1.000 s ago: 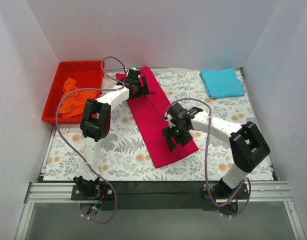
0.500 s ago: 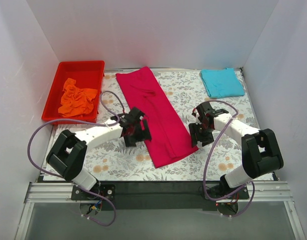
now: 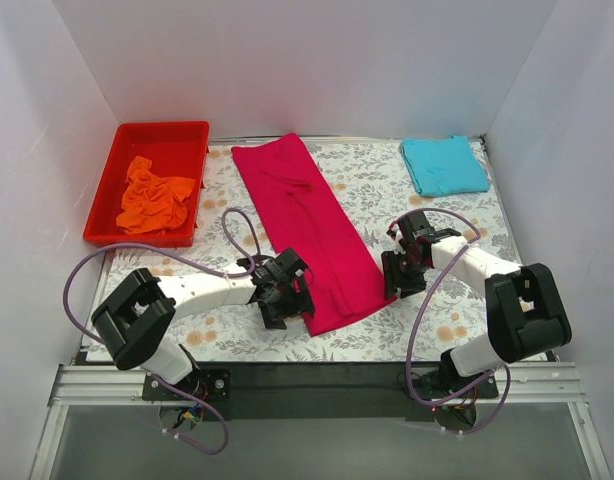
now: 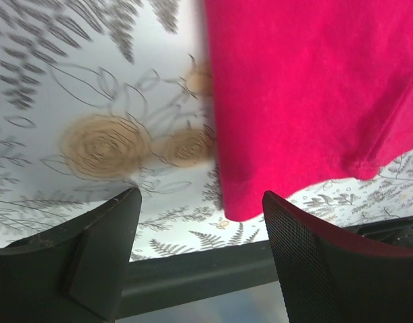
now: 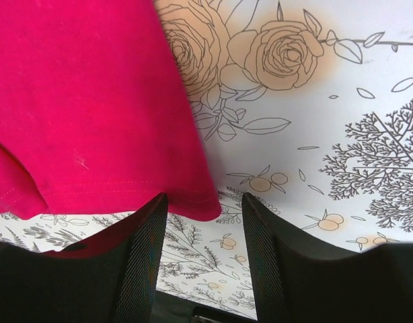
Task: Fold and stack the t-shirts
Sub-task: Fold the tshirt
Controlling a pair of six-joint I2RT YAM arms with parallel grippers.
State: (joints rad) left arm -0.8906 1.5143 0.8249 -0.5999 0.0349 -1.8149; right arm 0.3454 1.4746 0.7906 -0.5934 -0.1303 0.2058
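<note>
The crimson-pink t-shirt [image 3: 307, 225] lies folded into a long strip running from the back of the table toward the front. My left gripper [image 3: 287, 300] is low at its near left corner, open, and the hem corner [image 4: 240, 205] shows between its fingers [image 4: 119, 229]. At the near right corner, my right gripper [image 3: 400, 275] is also open, and its fingers [image 5: 149, 235] straddle that hem corner [image 5: 203, 205]. The turquoise t-shirt [image 3: 444, 165] lies folded at the back right. The orange t-shirt [image 3: 155, 195] is crumpled in the red bin [image 3: 162, 128].
The table wears a floral-print cover [image 3: 387, 190]. A black rail [image 3: 317, 375] runs along the near edge just in front of both grippers. White walls close in the left, right and back sides.
My left arm swung from the shirt's far end to its near left corner. My right gripper moved off the cloth to the near right corner. Both jaws have narrowed.
</note>
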